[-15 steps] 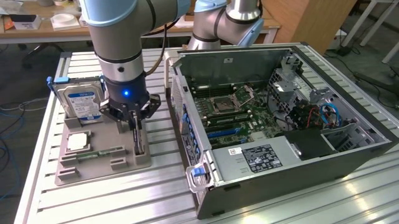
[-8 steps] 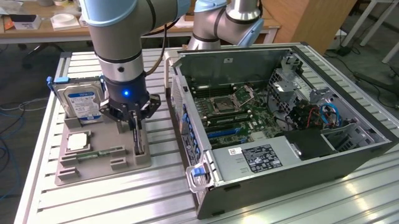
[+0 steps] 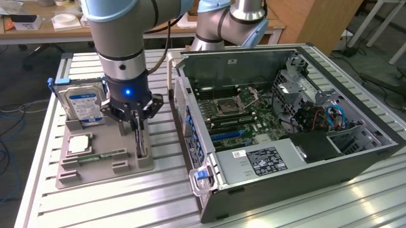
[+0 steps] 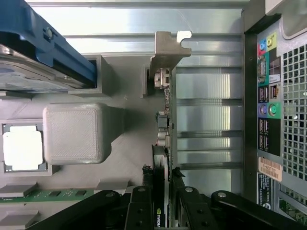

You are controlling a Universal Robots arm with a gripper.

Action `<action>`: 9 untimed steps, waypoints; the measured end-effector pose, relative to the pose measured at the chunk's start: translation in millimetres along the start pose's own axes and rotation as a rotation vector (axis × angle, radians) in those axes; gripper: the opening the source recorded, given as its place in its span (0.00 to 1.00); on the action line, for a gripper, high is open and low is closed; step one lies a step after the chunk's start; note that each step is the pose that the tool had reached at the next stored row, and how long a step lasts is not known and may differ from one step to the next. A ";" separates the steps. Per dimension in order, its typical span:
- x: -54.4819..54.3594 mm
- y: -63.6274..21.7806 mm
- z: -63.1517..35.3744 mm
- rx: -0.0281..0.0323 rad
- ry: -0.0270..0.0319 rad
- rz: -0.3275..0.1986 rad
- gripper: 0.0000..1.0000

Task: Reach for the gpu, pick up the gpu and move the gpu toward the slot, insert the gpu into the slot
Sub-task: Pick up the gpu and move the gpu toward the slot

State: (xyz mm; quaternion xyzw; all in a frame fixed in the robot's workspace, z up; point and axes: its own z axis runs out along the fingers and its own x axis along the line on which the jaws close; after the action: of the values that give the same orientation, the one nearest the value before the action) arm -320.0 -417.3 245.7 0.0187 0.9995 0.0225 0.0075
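While it stands on edge in the grey holder (image 3: pixel 101 167), the gpu (image 4: pixel 166 120) is pinched by the gripper (image 4: pixel 163 178). A hard drive (image 3: pixel 85 104), processor (image 3: pixel 79 143) and memory stick (image 3: pixel 98 156) are seated beside it. The blue slot (image 3: pixel 228 135) is seen inside the open case (image 3: pixel 285 159), well apart.

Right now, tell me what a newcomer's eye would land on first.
The pincer hangs over the gpu, which stands on edge in the grey holder on the exterior view's left. Beside it, the blue-labelled hard drive stands upright. On the exterior view's right, the open computer case bares its motherboard.
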 end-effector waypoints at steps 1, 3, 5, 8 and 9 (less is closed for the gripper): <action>-0.1 0.1 -2.9 -0.0001 -0.0001 0.000 0.26; -0.2 0.4 -9.0 -0.0001 -0.0001 0.000 0.26; -0.3 0.7 -14.8 -0.0001 -0.0001 0.000 0.26; -0.4 1.0 -21.7 0.0000 -0.0001 0.000 0.26; -0.4 1.1 -23.8 -0.0001 -0.0001 0.000 0.26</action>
State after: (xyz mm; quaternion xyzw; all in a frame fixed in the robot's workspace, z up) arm -320.0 -417.2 269.4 0.0187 0.9995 0.0225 0.0075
